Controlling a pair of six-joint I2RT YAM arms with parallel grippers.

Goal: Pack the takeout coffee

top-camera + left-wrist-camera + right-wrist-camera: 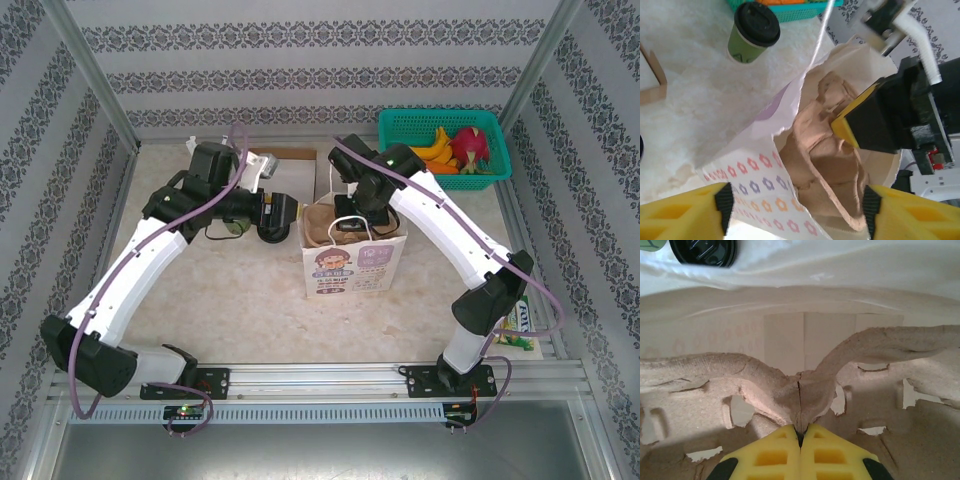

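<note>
On the table (220, 290) past the paper bag (353, 268), the takeout coffee (754, 32) stands upright with its black lid on, outside the bag. It is well apart from the left gripper (797, 210). That gripper's yellow fingers (680, 212) are spread wide on either side of the bag's open mouth and hold nothing.

The right gripper (800, 432) is down inside the bag, fingers pinched tight on the centre ridge of a brown pulp cup carrier (790, 385). From that wrist the coffee's lid peeks over the bag rim at top left, clear of the fingers and not touching them.

Count:
- 1 lidded coffee
- 1 bag
- 1 carrier, empty pockets
- 1 teal basket (395, 130) of fruit at the far right corner
- 2 grippers
</note>
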